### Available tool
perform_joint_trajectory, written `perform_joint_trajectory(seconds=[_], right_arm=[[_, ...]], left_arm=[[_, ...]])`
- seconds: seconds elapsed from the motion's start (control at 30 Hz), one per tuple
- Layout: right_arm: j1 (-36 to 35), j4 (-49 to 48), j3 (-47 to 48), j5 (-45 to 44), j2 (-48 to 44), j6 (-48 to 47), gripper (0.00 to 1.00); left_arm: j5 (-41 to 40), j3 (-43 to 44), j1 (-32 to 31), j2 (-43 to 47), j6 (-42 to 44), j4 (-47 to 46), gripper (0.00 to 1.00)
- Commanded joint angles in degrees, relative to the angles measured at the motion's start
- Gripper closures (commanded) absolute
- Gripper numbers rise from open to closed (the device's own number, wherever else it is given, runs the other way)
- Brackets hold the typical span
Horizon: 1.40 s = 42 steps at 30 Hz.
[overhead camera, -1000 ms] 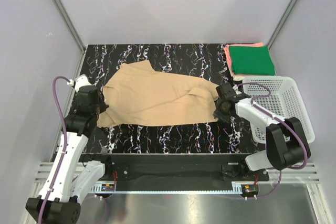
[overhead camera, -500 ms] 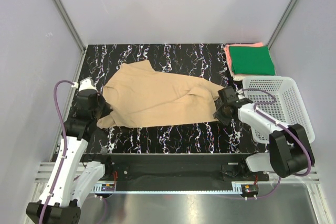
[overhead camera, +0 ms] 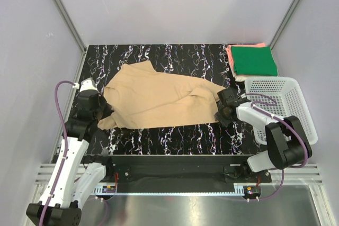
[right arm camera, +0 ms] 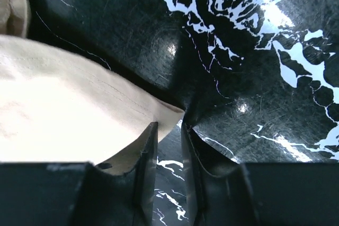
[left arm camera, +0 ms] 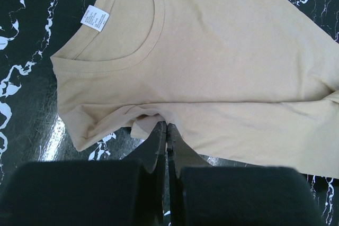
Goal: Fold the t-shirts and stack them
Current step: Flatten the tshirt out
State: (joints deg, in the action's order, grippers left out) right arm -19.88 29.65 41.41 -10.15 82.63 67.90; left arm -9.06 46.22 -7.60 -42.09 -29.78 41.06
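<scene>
The tan t-shirt (overhead camera: 159,99) lies spread across the black marbled table (overhead camera: 175,136), collar and label toward the left. My left gripper (overhead camera: 103,110) is at its near-left edge; in the left wrist view (left arm camera: 167,126) the jaws are pressed together on a bunched fold of the tan t-shirt (left arm camera: 212,51) by the sleeve. My right gripper (overhead camera: 221,110) is at the shirt's near-right hem corner; in the right wrist view (right arm camera: 168,125) the jaws stand a narrow gap apart, with the hem corner (right arm camera: 169,112) just at the tips. The dark green t-shirt (overhead camera: 254,60) lies folded on the coral-pink one (overhead camera: 230,56) at the back right.
A white mesh basket (overhead camera: 286,109) stands at the right edge, partly under my right arm. Grey walls and metal posts enclose the table on three sides. The black frame rail runs along the near edge.
My right gripper has stayed at the hem corner. My left gripper has shifted slightly nearer along the shirt's left edge. The shirt has barely moved.
</scene>
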Motion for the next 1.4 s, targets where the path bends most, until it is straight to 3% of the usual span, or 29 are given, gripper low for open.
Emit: perform_joint_trajectory(seconds=[0.0,0.13,0.23,0.27,0.33,0.47,0.57,0.8,0.9,1.13,1.37], right_arm=[[-0.3,-0.5,0.2,-4.9,0.8,2.6,0.69],[-0.3,-0.5,0.3,-5.8,2.0,1.7,0.72],[-0.3,-0.4,0.5,-6.3,3.1,0.7,0.83],[-0.3,-0.5,0.5,-6.5,3.2,0.7,0.93],[-0.3,-0.6,0.8,-7.1,2.7,-0.3,1.00],[-0.3,-0.1,3.0,-10.3,-2.2,-5.6,1.00],[-0.3,6.5,8.8,-13.2,-9.3,-10.1,1.00],[-0.3,20.4,34.7,-17.0,-25.2,-21.3,1.00],[-0.3,25.1,42.3,-14.1,-30.1,-22.3,1.00],[-0.3,30.4,51.0,-7.9,-41.1,-17.6,1.00],[-0.2,24.2,50.1,-4.4,-34.9,-21.5,1.00]], left_arm=[[-0.4,0.1,0.2,0.4,0.7,-1.4,1.00],[-0.7,0.4,0.2,0.2,0.5,-1.5,1.00],[-1.1,0.5,0.2,-0.1,-0.1,-1.6,1.00],[-1.1,0.6,0.2,-0.2,-0.4,-1.8,1.00],[-1.2,0.9,0.2,-0.5,-0.5,-1.9,1.00],[-2.9,2.7,0.2,-1.0,0.2,-1.9,1.00],[-7.5,9.9,0.2,-2.4,2.2,-1.1,1.00],[-9.8,41.4,0.2,-7.3,2.5,4.5,1.00],[-7.1,48.7,0.2,-6.3,0.6,6.6,1.00],[-3.6,57.8,-0.3,0.8,-4.9,12.8,1.00],[-4.6,57.2,-1.1,-3.3,-4.9,13.3,1.00]])
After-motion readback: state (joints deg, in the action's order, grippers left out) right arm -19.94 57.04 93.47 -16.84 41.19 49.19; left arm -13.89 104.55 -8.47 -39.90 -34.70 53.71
